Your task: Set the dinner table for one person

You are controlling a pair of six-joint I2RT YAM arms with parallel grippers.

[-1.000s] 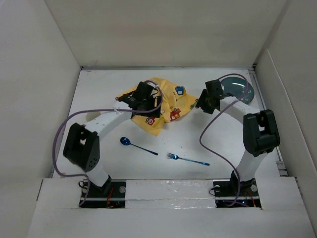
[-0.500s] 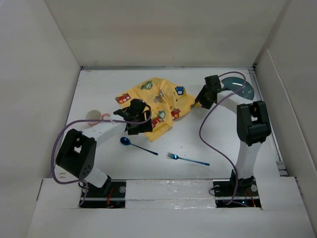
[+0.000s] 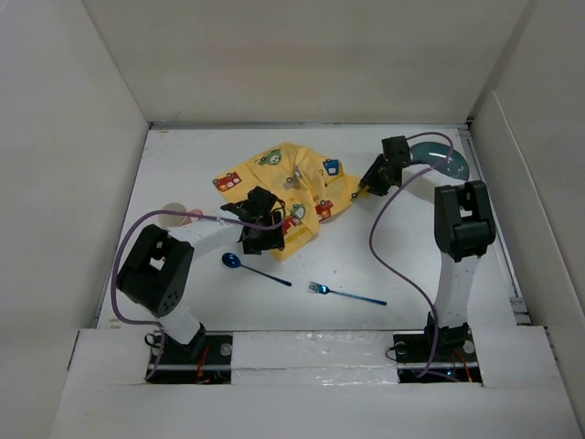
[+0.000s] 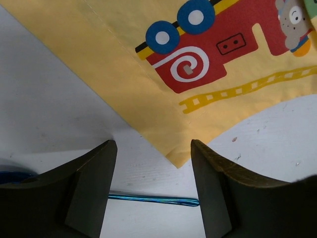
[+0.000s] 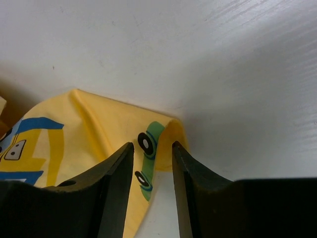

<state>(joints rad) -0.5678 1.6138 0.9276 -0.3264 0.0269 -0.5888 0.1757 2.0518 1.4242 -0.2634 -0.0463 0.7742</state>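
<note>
Nothing readable anywhere; the placemat (image 3: 283,187) bears only pictures

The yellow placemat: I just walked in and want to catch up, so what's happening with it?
Two robot arms are working on the placemat, which lies rumpled on the dinner table. The left hand straddles its near corner, jaws open. The right hand brackets a raised fold at its right corner. Neither visibly pinches it. The spoon, fork and plate lie off the mat.
</note>
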